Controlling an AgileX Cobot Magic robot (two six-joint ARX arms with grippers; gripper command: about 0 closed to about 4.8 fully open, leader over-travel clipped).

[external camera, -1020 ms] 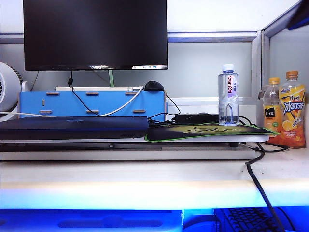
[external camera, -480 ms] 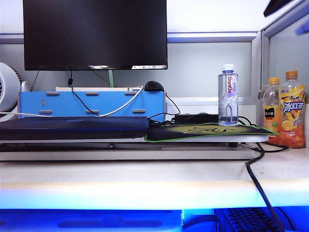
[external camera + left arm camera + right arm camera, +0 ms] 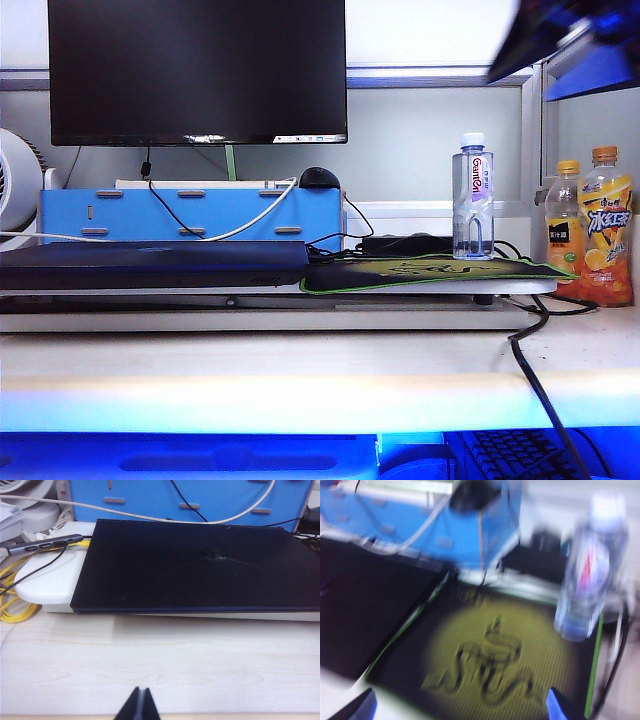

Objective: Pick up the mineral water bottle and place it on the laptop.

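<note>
- A pale wooden desk (image 3: 300, 375) runs along a grey partition wall, with a raised white shelf (image 3: 420, 290) across it and a big black monitor (image 3: 197, 70) behind.
- The right gripper (image 3: 460, 707) hangs above the mouse pad (image 3: 490, 655); its two blue fingertips (image 3: 357, 707) stand wide apart at the edges of the blurred right wrist view, and nothing lies between them.
- In the exterior view that arm shows only as a dark, blurred shape (image 3: 565, 35) in the upper right corner, well above the bottles.
- The left gripper (image 3: 139, 705) sits low over bare desk in front of the laptop (image 3: 200, 567); its dark tips meet in a point, closed on nothing.
- The water bottle (image 3: 472, 197) stands upright on the far right part of the mouse pad, cap on, untouched.
- The laptop lies closed and flat on the shelf's left part, just beside the mouse pad's left edge.
- Two yellow juice bottles (image 3: 590, 230) stand right of the shelf.
- A blue box (image 3: 190, 215) sits behind the laptop, a white cable (image 3: 150, 516) draped across it.
- Yellow cord (image 3: 15, 600) coils left of the laptop.
</note>
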